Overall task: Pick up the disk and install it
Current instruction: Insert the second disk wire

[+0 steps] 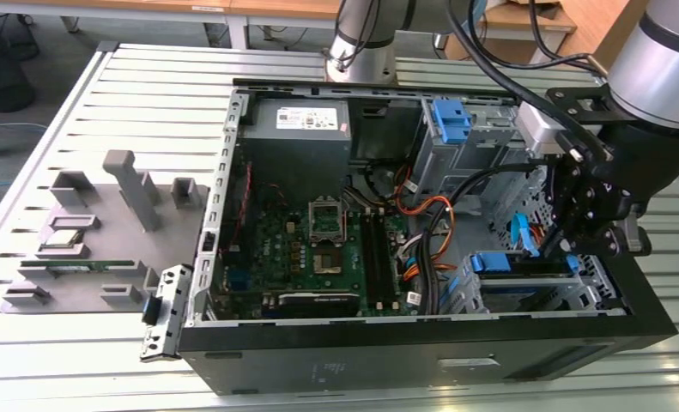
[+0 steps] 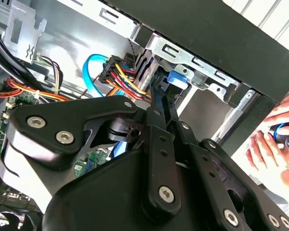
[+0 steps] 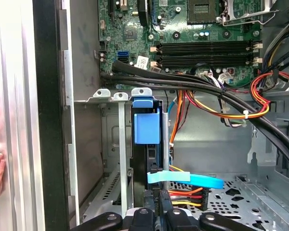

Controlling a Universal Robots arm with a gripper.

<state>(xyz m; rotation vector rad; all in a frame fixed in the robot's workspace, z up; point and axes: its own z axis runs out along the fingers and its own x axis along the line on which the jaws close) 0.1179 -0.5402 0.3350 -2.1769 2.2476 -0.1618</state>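
My gripper (image 3: 156, 216) stands shut over the disk (image 3: 147, 144), edge-up in the drive cage (image 3: 113, 96), so I judge seating under way, needing a straight push.

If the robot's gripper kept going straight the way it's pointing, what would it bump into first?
Probably the disk. In the first wrist view the gripper points straight at the edge of it, standing in the metal drive cage with its blue tab on top. Depth is hard to judge; the light-blue cable crosses very close by.
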